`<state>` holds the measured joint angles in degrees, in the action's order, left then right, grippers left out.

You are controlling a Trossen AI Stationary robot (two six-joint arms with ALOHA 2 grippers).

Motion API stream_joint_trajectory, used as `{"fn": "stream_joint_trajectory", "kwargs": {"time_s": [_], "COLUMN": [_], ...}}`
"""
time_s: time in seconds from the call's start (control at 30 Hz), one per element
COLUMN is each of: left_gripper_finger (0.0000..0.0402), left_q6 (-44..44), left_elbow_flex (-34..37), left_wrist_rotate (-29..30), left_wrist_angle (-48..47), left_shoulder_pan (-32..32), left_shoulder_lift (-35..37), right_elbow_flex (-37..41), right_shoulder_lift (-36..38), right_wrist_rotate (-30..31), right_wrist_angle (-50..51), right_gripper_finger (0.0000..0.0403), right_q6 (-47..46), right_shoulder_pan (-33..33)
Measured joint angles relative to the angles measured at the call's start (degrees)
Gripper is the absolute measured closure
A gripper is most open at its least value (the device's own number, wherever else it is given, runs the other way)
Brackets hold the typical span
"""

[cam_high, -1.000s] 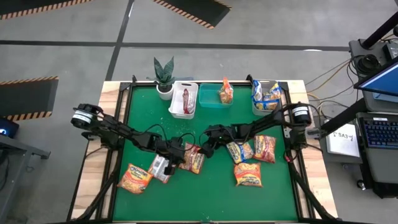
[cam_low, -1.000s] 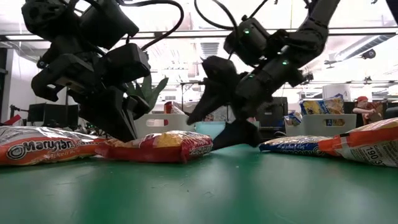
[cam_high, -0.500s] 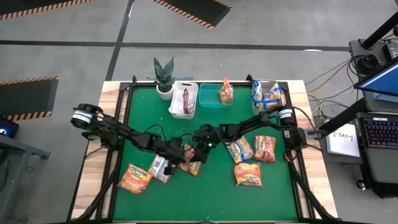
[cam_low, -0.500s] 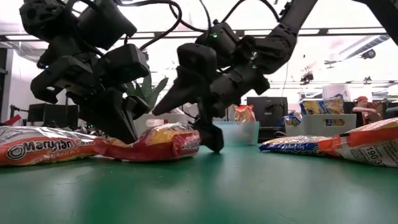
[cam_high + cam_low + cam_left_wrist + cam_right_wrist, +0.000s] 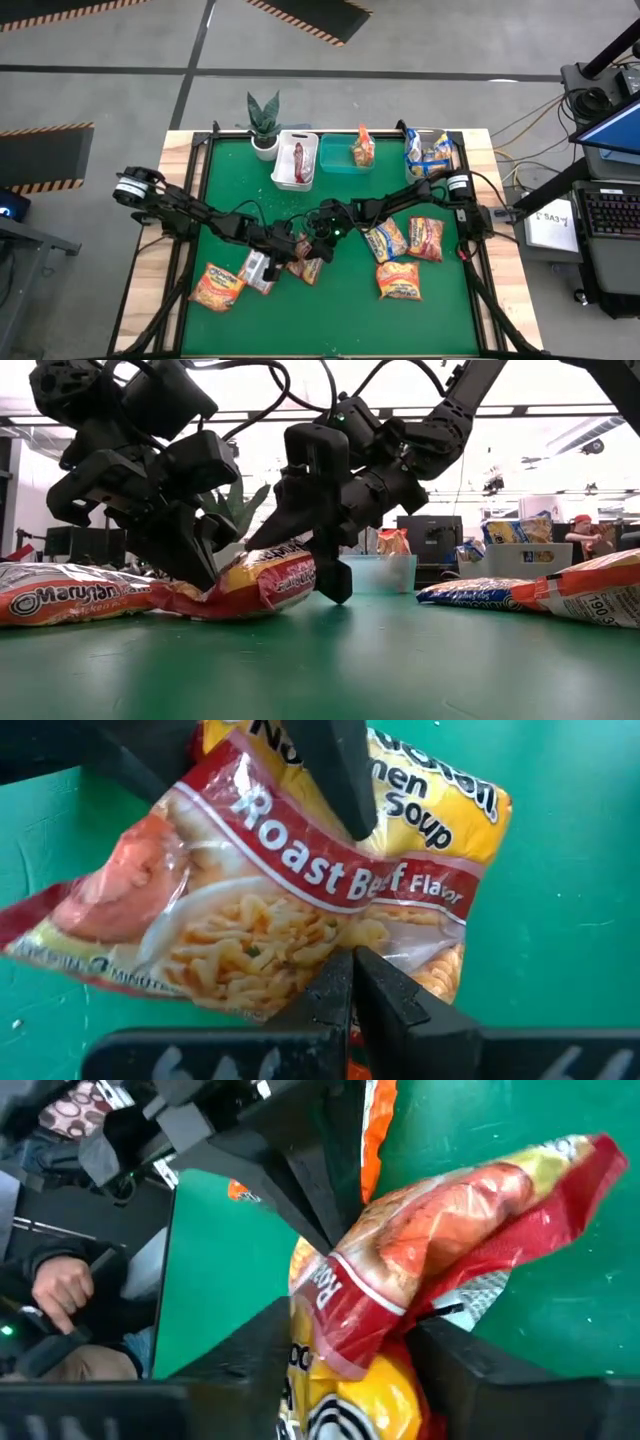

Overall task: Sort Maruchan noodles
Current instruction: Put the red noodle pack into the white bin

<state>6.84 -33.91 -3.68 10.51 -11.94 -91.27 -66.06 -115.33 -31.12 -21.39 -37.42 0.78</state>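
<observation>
A red and yellow Maruchan noodle packet (image 5: 262, 578) marked Roast Beef Flavor (image 5: 330, 870) lies mid-table between both grippers. My left gripper (image 5: 350, 988) is shut at its red end. My right gripper (image 5: 350, 1370) has closed on its yellow end. An orange packet (image 5: 217, 285) and a pale one (image 5: 258, 270) lie flat on the green mat (image 5: 340, 320) to the left. Three more packets (image 5: 399, 281) lie flat to the right. At the far edge, the white bin (image 5: 296, 160), teal bin (image 5: 347, 152) and grey bin (image 5: 430, 155) each hold packets. My left gripper pinches the packet's edge (image 5: 318, 982) at its red end between its two shut fingers, coming slanting down from the table's left. That end stays low on the mat (image 5: 185, 600). My right gripper has the packet's yellow end (image 5: 345, 1390) between its two fingers, one on each side, slanting down from the table's right. That end (image 5: 295, 565) is raised off the mat and the packet is buckled between the two grippers.
A potted plant (image 5: 264, 125) stands at the far left, beside the white bin. In the low view a blue-marked packet (image 5: 470, 593) and an orange one (image 5: 590, 595) lie to the right. Beyond the table a person's hand (image 5: 65, 1290) shows.
My right gripper has moved toward the table's left onto the red packet and narrowed its fingers around the yellow end. That end has risen off the mat and the packet has buckled, while its red end has stayed at my left gripper.
</observation>
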Motion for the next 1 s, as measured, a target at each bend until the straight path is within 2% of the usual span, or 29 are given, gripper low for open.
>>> {"fn": "stream_joint_trajectory", "kwargs": {"time_s": [0.3, 0.43, 0.6, 0.73, 0.9, 1.0], "left_gripper_finger": [0.0402, 0.0402, 0.0402, 0.0402, 0.0399, 0.0379], "left_q6": [-2.7, -4.1, -8.9, -10.5, -8.0, -4.8], "left_elbow_flex": [0.1, 0.1, 0.1, 1.4, 3.6, 4.5], "left_wrist_rotate": [3.5, 4.9, 4.9, 6.3, 8.7, 8.8], "left_wrist_angle": [-5.8, -8.4, -6.0, 0.2, 7.4, 9.9], "left_shoulder_pan": [0.1, 0.1, 0.1, 0.3, 2.0, 3.7], "left_shoulder_lift": [6.2, 11.2, 18.4, 22.6, 24.9, 25.2], "right_elbow_flex": [0.1, 0.1, 0.2, 0.2, 0.2, 0.2], "right_shoulder_lift": [0.5, 0.9, 4.4, 9.4, 15.3, 17.3], "right_wrist_rotate": [-0.2, -0.2, 1.3, 8.1, 23.5, 31.7], "right_wrist_angle": [0.0, 0.3, 4.0, 11.8, 22.0, 23.7], "right_gripper_finger": [0.0326, 0.0345, 0.0355, 0.0357, 0.0357, 0.0357], "right_q6": [5.0, 7.9, 14.9, 25.0, 38.2, 45.7], "right_shoulder_pan": [0.4, 1.1, 1.5, 1.2, -1.3, -3.3]}}
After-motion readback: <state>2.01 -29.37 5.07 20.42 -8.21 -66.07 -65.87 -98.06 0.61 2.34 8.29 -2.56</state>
